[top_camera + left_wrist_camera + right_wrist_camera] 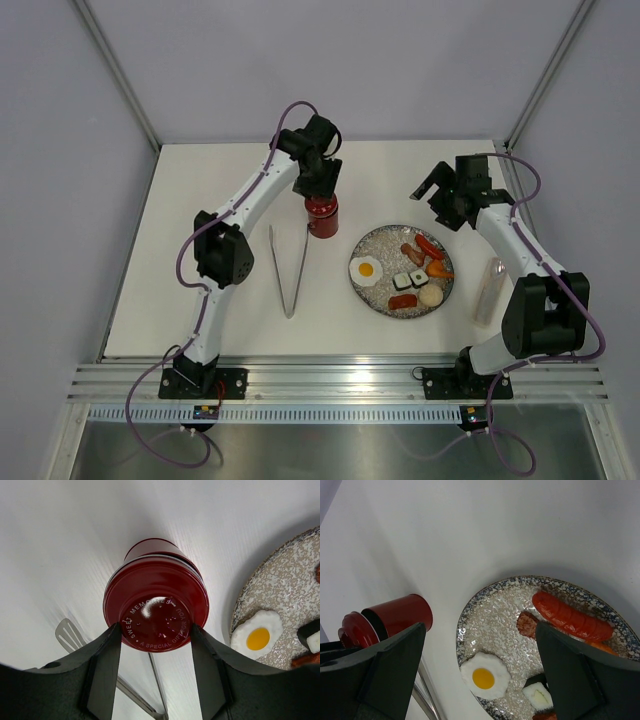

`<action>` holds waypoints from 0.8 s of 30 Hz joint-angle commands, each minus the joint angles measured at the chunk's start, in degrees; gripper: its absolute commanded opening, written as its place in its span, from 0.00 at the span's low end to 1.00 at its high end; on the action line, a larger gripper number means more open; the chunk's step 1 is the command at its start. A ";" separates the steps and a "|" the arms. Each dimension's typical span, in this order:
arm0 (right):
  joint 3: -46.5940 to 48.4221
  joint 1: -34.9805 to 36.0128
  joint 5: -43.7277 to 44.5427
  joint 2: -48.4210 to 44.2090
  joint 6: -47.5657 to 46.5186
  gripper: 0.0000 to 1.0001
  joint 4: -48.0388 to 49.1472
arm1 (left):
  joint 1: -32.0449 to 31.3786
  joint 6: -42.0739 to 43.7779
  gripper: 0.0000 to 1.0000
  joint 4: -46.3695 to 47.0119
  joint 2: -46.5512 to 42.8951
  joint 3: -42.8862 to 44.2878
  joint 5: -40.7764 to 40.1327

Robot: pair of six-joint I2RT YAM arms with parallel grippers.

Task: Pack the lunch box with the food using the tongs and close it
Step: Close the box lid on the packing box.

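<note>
- Lid [156, 597] is pinched by L gripper [155, 630], atop lunch box [321, 216], near plate [383, 250].
- R gripper [480, 625] is held spread, empty.
- Nothing packed: food [405, 276] on plate; tongs [291, 272] lie untouched.

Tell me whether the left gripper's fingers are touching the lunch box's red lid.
Touching. The left wrist view shows both fingers pressed against opposite sides of the red lid, with no gap at either edge.
</note>
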 commanded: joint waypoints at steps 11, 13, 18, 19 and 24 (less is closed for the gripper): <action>-2.18 0.30 0.28 -2.37 -1.64 0.99 0.75 | -0.31 0.60 0.25 1.46 2.13 2.37 2.36; -2.27 0.30 0.28 -2.37 -1.56 1.00 0.75 | -0.40 0.51 0.25 1.54 2.22 2.37 2.62; -2.44 0.30 -0.07 -2.19 -1.64 1.00 0.75 | -0.66 0.25 0.25 2.07 2.31 2.37 2.80; -2.62 0.30 -0.16 -2.28 -1.64 0.99 0.83 | -0.58 0.16 0.25 2.07 2.39 2.55 2.80; -2.71 0.30 -0.95 -2.28 -1.73 1.00 1.27 | -0.66 0.16 0.25 1.90 2.31 2.99 2.54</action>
